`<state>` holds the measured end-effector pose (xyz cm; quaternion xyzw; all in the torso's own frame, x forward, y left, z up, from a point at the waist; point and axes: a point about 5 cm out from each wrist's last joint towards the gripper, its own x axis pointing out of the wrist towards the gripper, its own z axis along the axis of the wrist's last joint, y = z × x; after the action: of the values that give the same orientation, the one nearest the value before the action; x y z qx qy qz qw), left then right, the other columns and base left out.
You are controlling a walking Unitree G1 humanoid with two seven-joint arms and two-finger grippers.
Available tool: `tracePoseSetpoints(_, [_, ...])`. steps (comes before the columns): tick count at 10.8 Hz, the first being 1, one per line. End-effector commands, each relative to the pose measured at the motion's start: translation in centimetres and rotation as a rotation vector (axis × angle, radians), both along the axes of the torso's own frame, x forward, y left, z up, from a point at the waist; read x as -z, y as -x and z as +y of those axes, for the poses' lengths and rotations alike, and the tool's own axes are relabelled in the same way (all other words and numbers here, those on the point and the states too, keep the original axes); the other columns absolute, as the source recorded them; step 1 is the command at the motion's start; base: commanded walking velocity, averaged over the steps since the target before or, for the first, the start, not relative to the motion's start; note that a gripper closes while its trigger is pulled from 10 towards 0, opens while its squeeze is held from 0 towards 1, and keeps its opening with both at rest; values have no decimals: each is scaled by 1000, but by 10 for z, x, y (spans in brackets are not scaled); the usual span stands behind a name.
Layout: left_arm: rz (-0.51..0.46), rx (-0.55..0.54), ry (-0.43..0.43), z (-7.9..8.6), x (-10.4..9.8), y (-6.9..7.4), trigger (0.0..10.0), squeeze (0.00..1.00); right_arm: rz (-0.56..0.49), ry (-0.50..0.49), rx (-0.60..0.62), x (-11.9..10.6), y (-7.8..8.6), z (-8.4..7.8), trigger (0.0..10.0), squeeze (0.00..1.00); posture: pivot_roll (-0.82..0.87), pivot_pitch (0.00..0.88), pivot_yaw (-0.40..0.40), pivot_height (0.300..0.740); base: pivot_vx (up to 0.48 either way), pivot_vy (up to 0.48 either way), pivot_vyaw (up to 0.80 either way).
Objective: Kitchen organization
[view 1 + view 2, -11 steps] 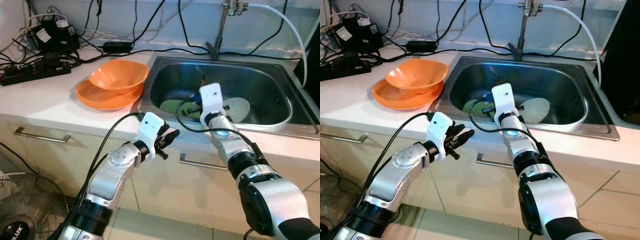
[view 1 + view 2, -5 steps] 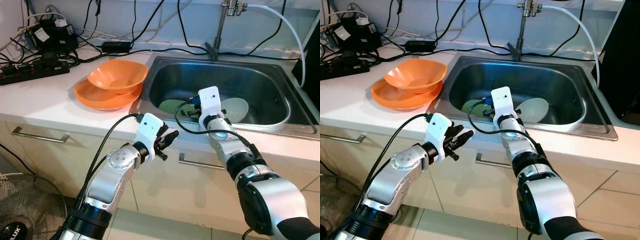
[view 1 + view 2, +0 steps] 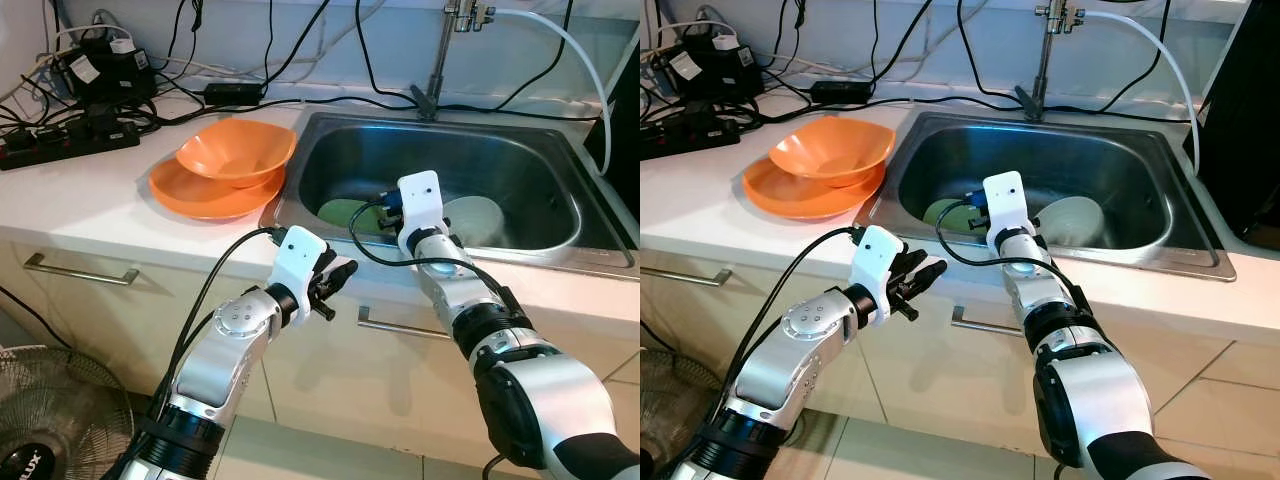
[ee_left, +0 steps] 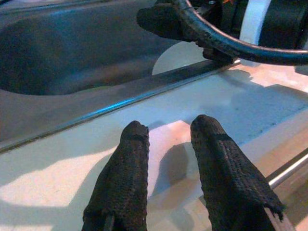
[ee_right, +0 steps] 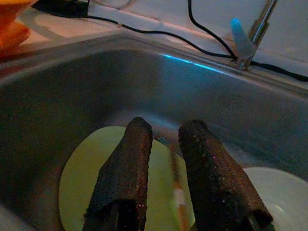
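Green plate (image 5: 86,178) in sink (image 3: 520,160); right tool (image 5: 166,132) parted above.

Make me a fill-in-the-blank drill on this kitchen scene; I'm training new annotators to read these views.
1. The right claw hangs, fingers open, above the ____ plate in the sink.
2. The orange bowl sits on an orange ____ on the counter.
3. The left claw is held in front of the counter edge, outside the ____.
4. Beside the green plate lies a ____ plate.

Missing words: green; plate; sink; white
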<state>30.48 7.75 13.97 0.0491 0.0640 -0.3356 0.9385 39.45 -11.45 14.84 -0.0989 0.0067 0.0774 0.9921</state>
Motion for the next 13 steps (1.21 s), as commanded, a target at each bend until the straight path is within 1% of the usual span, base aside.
tracePoseSetpoints(1, [-39, -31, -5, 3, -7, -5, 10000, 0, -47, -24, -10, -14, -4, 3, 10000, 0, 228, 34, 6, 740, 0, 0, 0])
tracePoseSetpoints(2, [-135, -123, 24, 9, -21, -15, 10000, 0, -144, -76, -24, -35, -7, 6, 10000, 0, 214, 36, 8, 740, 0, 0, 0])
tracePoseSetpoints(4, [-213, -215, 42, 16, -38, -28, 10000, 0, -281, -97, -73, -61, -6, 12, 10000, 0, 193, 35, 8, 740, 0, 0, 0])
tracePoseSetpoints(5, [-261, -307, 39, 28, -50, -41, 10000, 0, -351, -113, -95, -72, -2, 14, 10000, 0, 182, 35, 6, 740, 0, 0, 0])
tracePoseSetpoints(7, [-285, -521, -7, 60, -62, -63, 10000, 0, -388, -142, -85, -73, 6, 8, 10000, 0, 156, 35, 9, 740, 0, 0, 0])
tracePoseSetpoints(8, [-309, -610, 24, 76, -75, -73, 10000, 0, -376, -159, -71, -64, 13, 0, 10000, 0, 149, 31, 5, 740, 0, 0, 0])
tracePoseSetpoints(9, [-313, -645, 63, 82, -81, -78, 10000, 1000, -357, -152, -68, -58, 17, -3, 10000, 0, 149, 31, 5, 740, 0, 0, 0])
tracePoseSetpoints(10, [-295, -685, 136, 87, -86, -81, 10000, 1000, -351, -145, -67, -56, 20, -6, 10000, 0, 136, 24, 3, 740, 0, 0, 0])
tracePoseSetpoints(11, [-261, -713, 240, 89, -91, -85, 10000, 1000, -346, -144, -64, -56, 23, -10, 10000, 0, 131, 19, 2, 740, 0, 0, 0])
tracePoseSetpoints(12, [-218, -725, 312, 88, -91, -88, 10000, 1000, -338, -140, -66, -56, 24, -10, 10000, 0, 127, 12, 1, 740, 0, 0, 0])
tracePoseSetpoints(13, [-173, -765, 375, 94, -90, -90, 10000, 1000, -334, -137, -73, -55, 25, -10, 10000, 0, 127, 9, 1, 740, 0, 0, 0])
